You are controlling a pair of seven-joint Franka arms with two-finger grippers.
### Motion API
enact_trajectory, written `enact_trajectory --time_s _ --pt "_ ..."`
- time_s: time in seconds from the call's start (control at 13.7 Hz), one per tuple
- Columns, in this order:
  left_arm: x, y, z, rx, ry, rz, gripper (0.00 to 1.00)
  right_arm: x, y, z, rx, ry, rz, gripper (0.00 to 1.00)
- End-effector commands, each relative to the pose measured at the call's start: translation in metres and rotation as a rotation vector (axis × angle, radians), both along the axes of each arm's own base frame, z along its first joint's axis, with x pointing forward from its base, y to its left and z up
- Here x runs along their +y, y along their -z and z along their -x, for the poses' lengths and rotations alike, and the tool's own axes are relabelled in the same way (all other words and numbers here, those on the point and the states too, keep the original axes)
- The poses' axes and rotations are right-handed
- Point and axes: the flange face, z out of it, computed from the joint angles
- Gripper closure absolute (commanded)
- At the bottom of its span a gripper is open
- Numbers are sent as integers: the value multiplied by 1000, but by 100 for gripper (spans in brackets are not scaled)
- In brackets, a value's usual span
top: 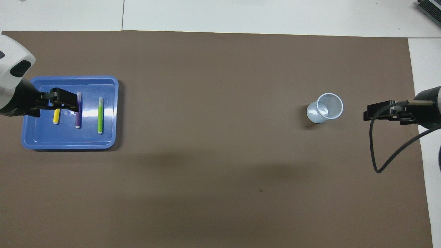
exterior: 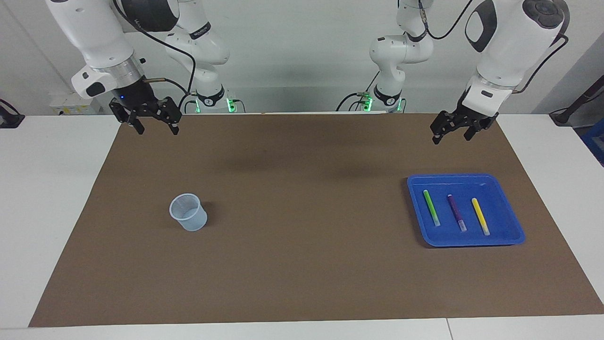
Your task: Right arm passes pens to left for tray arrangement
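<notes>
A: Facing view first. We see the tray [exterior: 516, 235] on the brown mat [exterior: 302, 264], toward the left arm's end of the table and just inside the mat's edge there. In it lie the three pens side by side, apart from one another: green pen [exterior: 431, 207], purple pen [exterior: 456, 213], yellow pen [exterior: 480, 216]. Each has its pale cap pointing away from the robots.

B: We read the same from overhead. The purple one sits in the middle, the green one lies toward the table's middle, the yellow one toward the tray's outer rim. None touches the rim.

A: And the grippers? We see the left gripper [exterior: 451, 134] up in the air above the tray, clear of it. Its jaws stand wide and hold nothing.

B: Overhead it covers part of the tray and the top of the yellow pen, yet the facing view shows it raised well above them.

A: The right gripper [exterior: 155, 125], blue light on, hangs over the mat's other end. We find its jaws wide too, with nothing between them. Its black cable [top: 386, 151] loops loose under the wrist.

B: We also note a cup [exterior: 188, 212], translucent pale blue, upright on the mat toward the right arm's end, well apart from the tray. We can't see anything in it.
</notes>
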Motion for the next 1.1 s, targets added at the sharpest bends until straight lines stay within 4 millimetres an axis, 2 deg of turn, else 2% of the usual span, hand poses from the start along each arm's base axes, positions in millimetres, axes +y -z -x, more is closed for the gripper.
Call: enact_trajectory --time_s 0.0,0.22,0.37,0.59,1.03 --pt "2 -6 2 -13 4 2 0 -3 -1 8 4 -25 25 0" --pt "-1 -8 4 -13 9 2 0 -1 -1 8 4 -26 25 0" --pt "8 -8 5 -9 -5 -1 0 -1 -1 8 4 -26 25 0" --pt "-1 -4 2 -12 11 -3 0 0 -2 9 7 -31 25 0" --pt "-1 -2 3 -8 9 -6 0 0 -1 9 8 -31 24 0"
